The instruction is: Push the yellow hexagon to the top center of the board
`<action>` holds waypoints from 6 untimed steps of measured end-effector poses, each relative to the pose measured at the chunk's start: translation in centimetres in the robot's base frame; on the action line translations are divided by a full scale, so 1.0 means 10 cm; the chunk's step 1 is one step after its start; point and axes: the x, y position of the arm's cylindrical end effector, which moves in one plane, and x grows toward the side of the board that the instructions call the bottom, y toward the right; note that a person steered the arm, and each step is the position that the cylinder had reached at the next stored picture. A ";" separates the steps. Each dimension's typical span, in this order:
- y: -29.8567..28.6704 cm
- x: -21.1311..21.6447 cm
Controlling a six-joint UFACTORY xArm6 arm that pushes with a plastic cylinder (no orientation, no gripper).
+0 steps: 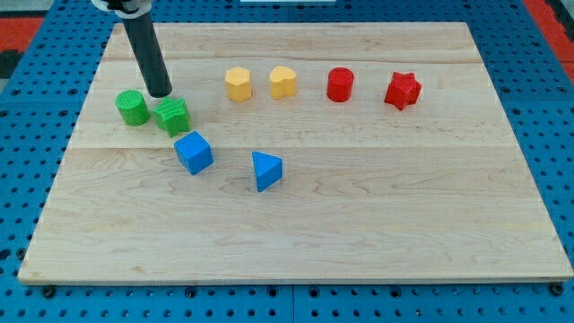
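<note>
The yellow hexagon (pixel 238 83) sits in the upper part of the wooden board (pixel 359 224), left of centre. A second yellow block (pixel 283 81), rounded on one side, stands just to its right. My tip (pixel 160 92) is at the upper left, well to the left of the yellow hexagon. It rests just above the gap between the green cylinder (pixel 133 108) and the green star-like block (pixel 172 117), nearly touching the latter.
A red cylinder (pixel 341 84) and a red star (pixel 403 91) stand to the right in the same row. A blue cube (pixel 194 152) and a blue triangular block (pixel 265 170) lie lower, left of centre. Blue pegboard surrounds the board.
</note>
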 end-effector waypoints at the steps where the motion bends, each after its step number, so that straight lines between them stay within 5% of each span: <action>1: 0.24 0.05; 3: 0.88 0.29; 4: 1.11 -0.48; 5: 1.48 -0.75; 6: 1.87 -0.58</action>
